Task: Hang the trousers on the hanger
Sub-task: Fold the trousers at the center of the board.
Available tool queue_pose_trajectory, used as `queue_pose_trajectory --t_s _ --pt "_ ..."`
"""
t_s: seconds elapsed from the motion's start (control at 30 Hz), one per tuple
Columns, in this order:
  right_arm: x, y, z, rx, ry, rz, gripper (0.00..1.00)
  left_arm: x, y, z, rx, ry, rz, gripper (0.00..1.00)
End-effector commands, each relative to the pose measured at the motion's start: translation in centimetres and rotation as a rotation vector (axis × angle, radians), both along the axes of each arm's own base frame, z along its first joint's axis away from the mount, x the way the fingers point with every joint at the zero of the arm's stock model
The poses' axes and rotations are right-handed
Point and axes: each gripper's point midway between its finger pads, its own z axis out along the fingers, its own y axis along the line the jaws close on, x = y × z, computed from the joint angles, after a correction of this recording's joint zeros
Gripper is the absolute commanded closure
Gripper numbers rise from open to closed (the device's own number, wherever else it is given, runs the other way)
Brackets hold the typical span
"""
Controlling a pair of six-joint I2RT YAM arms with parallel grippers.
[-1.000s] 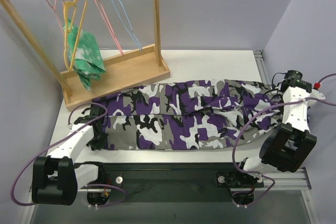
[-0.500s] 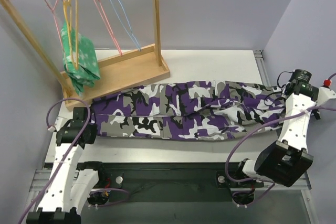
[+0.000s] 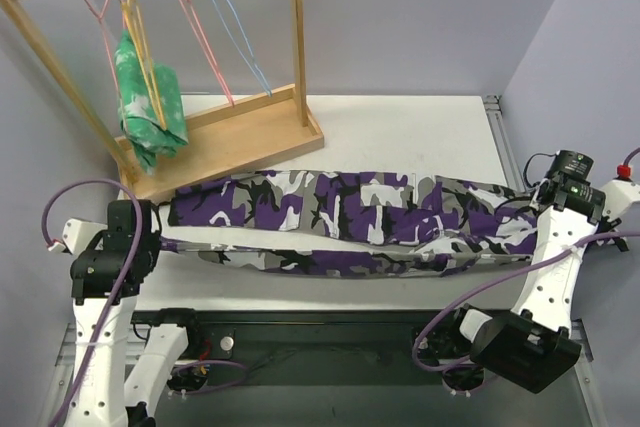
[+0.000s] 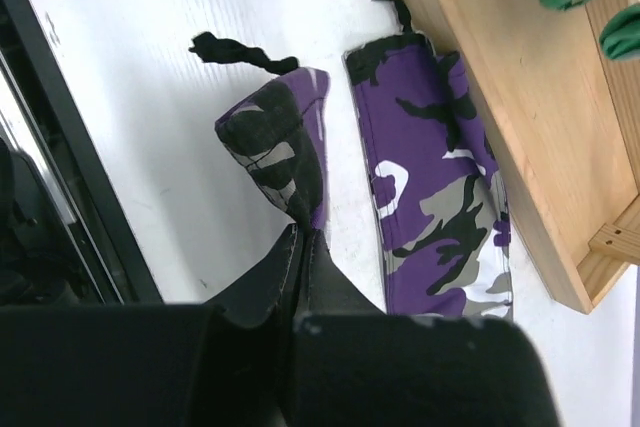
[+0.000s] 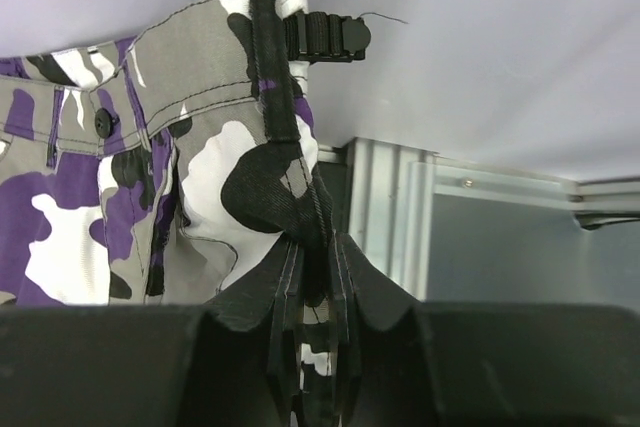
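I hold one pair of trousers (image 3: 340,217), stretched between my two hands. My left gripper (image 4: 300,237) pinches a leg end. My right gripper (image 5: 315,247) pinches the waistband. Only the top view shows one yellow hanger (image 3: 140,42), two pink hangers (image 3: 206,44) and one blue hanger (image 3: 240,42), all far beyond my left hand. That view hides my fingertips.

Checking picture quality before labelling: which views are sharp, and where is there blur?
Top view: evenly lit, trousers sharp. Left wrist view: trousers crisp, left gripper a dark blur near the lens. Right wrist view: likewise, right gripper black and soft.
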Motion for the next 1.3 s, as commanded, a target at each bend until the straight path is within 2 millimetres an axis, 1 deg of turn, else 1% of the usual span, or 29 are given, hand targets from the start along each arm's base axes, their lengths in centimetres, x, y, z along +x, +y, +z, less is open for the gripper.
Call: queue_pose_trajectory --t_s 0.0,0.03,0.07,0.1,0.2,0.23,0.27,0.3,0.33,0.37,0.4,0.43,0.47,0.5,0.57,0.6,0.63,0.67,0.7,0.73,0.8,0.83,0.9,0.93,1.0,1.03,1.13,1.17,1.27 --pt "-1.2 -1.9 2.5 -0.142 0.075 -0.069 1.0 -0.3 3.8 2.3 0.249 0.11 0.011 1.0" --pt "-0.7 -2.0 2.9 -0.146 0.081 -0.06 1.0 0.4 3.9 2.6 0.265 0.114 -0.001 1.0" --pt "0.0 -2.1 3.1 -0.146 0.107 -0.031 1.0 2.1 3.9 2.8 0.276 0.106 -0.017 1.0" --pt "1.0 -2.4 4.4 -0.164 0.098 -0.019 1.0 3.0 3.9 3.1 0.296 0.117 -0.047 1.0" --pt "4.4 -2.9 4.2 -0.174 0.212 0.05 1.0 6.3 3.7 3.2 0.319 0.135 -0.116 1.0" --pt "5.5 -3.0 4.9 -0.185 0.211 0.067 1.0 7.2 3.7 3.6 0.326 0.129 -0.128 1.0" --pt "6.4 -3.0 5.1 -0.185 0.221 0.083 1.0 8.5 3.6 3.3 0.326 0.141 -0.14 1.0" --pt "7.9 -2.9 4.4 -0.176 0.255 0.113 1.0 9.1 3.6 3.3 0.342 0.155 -0.166 1.0" --pt "8.9 -3.0 5.0 -0.177 0.235 0.126 1.0 10.0 3.5 3.6 0.352 0.148 -0.184 1.0" --pt "9.7 -3.0 4.8 -0.168 0.239 0.14 1.0 11.3 3.4 3.3 0.353 0.157 -0.202 1.0" --pt "10.9 -3.0 3.8 -0.139 0.253 0.165 1.0 11.7 4.1 3.3 0.362 0.175 -0.202 1.0" --pt "11.5 -3.1 3.7 -0.132 0.258 0.175 1.0 12.4 4.2 3.3 0.367 0.179 -0.215 1.0" --pt "12.2 -3.1 4.0 -0.129 0.253 0.184 1.0 13.7 4.3 3.2 0.37 0.188 -0.226 1.0" --pt "13.2 -3.2 3.1 -0.105 0.276 0.203 1.0 14.3 4.4 3.0 0.377 0.206 -0.253 1.0" --pt "14.3 -3.3 3.0 -0.089 0.302 0.227 1.0 16.3 4.7 2.3 0.381 0.235 -0.29 1.0" --pt "15.1 -3.3 2.1 -0.074 0.335 0.246 1.0 16.8 4.9 1.9 0.367 0.248 -0.305 1.0" --pt "15.5 -3.3 1.8 -0.066 0.356 0.257 1.0 17.7 5.0 0.9 0.359 0.282 -0.322 1.0" --pt "15.9 -3.3 1.8 -0.065 0.364 0.265 1.0 18.4 5.1 0.9 0.359 0.289 -0.34 1.0" --pt "16.4 -3.3 1.0 -0.054 0.389 0.275 1.0 18.9 5.0 0.5 0.34 0.295 -0.355 1.0" --pt "16.8 -3.2 0.8 -0.054 0.398 0.284 1.0 19.6 5.0 -0.6 0.328 0.327 -0.372 1.0" --pt "17.6 -3.3 0.1 -0.046 0.424 0.296 1.0 20.7 4.9 -0.7 0.324 0.331 -0.395 1.0" --pt "17.9 -3.3 -0.1 -0.044 0.431 0.304 1.0 21.2 4.8 -1.6 0.314 0.349 -0.408 1.0" --pt "18.7 -3.3 -0.7 -0.038 0.451 0.316 1.0 22.2 4.9 -1.6 0.321 0.348 -0.426 1.0" --pt "18.9 -3.3 -0.9 -0.036 0.455 0.318 1.0 22.7 4.9 -2.2 0.319 0.362 -0.432 1.0" --pt "19.5 -3.4 -1.4 -0.03 0.465 0.325 1.0 23.5 5.1 -2.1 0.331 0.368 -0.444 1.0" --pt "19.7 -3.4 -1.6 -0.027 0.472 0.329 1.0 23.9 5.2 -2.8 0.33 0.39 -0.454 1.0" --pt "20.5 -3.3 -1.9 -0.032 0.482 0.335 1.0 24.7 5.3 -3.4 0.33 0.427 -0.473 1.0" --pt "20.8 -3.3 -2.3 -0.03 0.492 0.339 1.0 24.8 5.3 -3.7 0.326 0.441 -0.479 1.0" --pt "21.6 -3.3 -2.4 -0.039 0.497 0.346 1.0 25.1 5.2 -4.3 0.311 0.472 -0.49 1.0"
